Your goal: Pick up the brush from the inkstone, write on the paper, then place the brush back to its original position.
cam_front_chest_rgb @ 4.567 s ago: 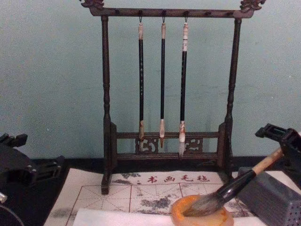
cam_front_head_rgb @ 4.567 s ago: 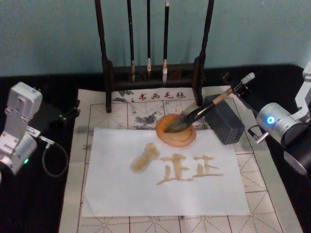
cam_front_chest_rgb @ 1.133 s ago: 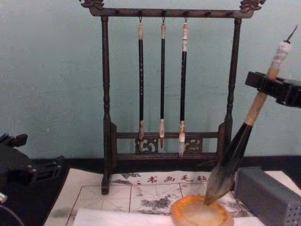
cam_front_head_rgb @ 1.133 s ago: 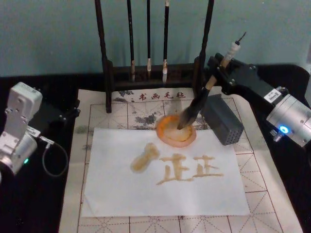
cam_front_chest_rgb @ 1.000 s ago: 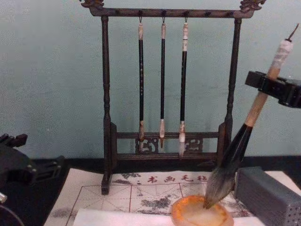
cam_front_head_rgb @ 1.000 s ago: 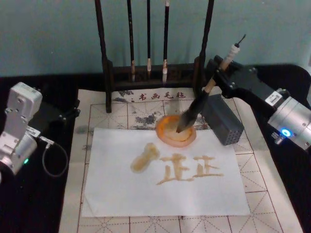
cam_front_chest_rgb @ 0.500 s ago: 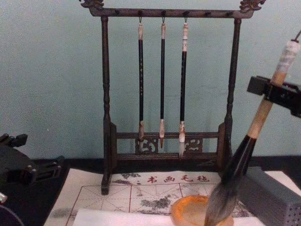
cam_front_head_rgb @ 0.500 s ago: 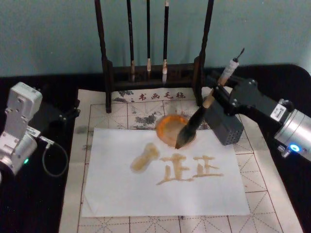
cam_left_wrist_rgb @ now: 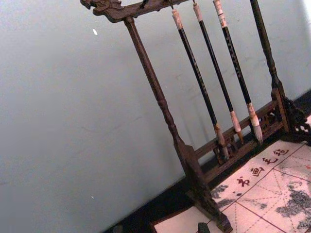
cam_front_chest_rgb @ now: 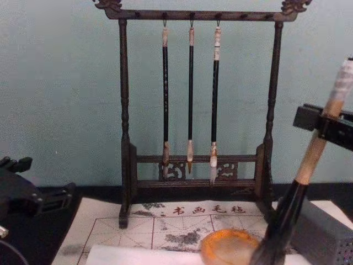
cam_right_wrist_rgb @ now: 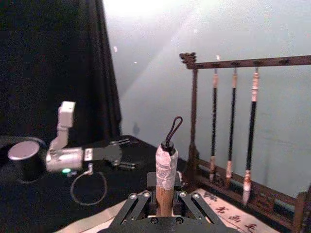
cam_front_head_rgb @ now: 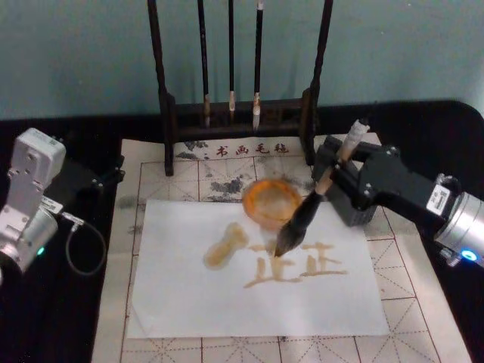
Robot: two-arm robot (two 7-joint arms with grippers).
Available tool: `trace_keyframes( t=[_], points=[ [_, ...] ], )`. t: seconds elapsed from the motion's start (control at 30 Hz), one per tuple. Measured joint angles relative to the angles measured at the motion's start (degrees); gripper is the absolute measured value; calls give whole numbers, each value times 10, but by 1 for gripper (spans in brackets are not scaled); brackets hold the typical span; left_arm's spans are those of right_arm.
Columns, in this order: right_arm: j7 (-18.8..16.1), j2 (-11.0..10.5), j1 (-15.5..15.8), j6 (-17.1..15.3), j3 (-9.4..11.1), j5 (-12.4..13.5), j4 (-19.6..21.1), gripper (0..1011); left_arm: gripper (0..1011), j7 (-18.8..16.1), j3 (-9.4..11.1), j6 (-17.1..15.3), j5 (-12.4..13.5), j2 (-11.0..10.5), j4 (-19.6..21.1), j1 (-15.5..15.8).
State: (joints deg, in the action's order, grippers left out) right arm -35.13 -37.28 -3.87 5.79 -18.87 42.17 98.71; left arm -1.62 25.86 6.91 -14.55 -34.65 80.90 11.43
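Your left end effector (cam_front_head_rgb: 102, 178) sits parked on the black bench (cam_front_head_rgb: 60, 318) at the far left. The flat white paper (cam_front_head_rgb: 189, 295) carries an amber blob and 2 amber characters. Behind it, the round inkstone (cam_front_head_rgb: 252, 203) shows a glossy orange rim around a pale hollow. The brush (cam_front_head_rgb: 302, 219) leans steeply. Its fat dark tuft points down at the paper beside the left character; you can't tell if it touches. Its long axis climbs back and rightward through the black ferrule and tan wooden handle to a whitish wrapped end with a cord loop. Your right end effector (cam_front_head_rgb: 336, 181) pinches that handle, close by the grey perforated box (cam_front_chest_rgb: 325, 232).
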Motion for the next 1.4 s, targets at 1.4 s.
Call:
trace_keyframes(
  t=[1.4],
  points=[
    [-93,-34,-4,27,-39,-11,-11,185,1001,0,0,0,0,0,0,0]
  ],
)
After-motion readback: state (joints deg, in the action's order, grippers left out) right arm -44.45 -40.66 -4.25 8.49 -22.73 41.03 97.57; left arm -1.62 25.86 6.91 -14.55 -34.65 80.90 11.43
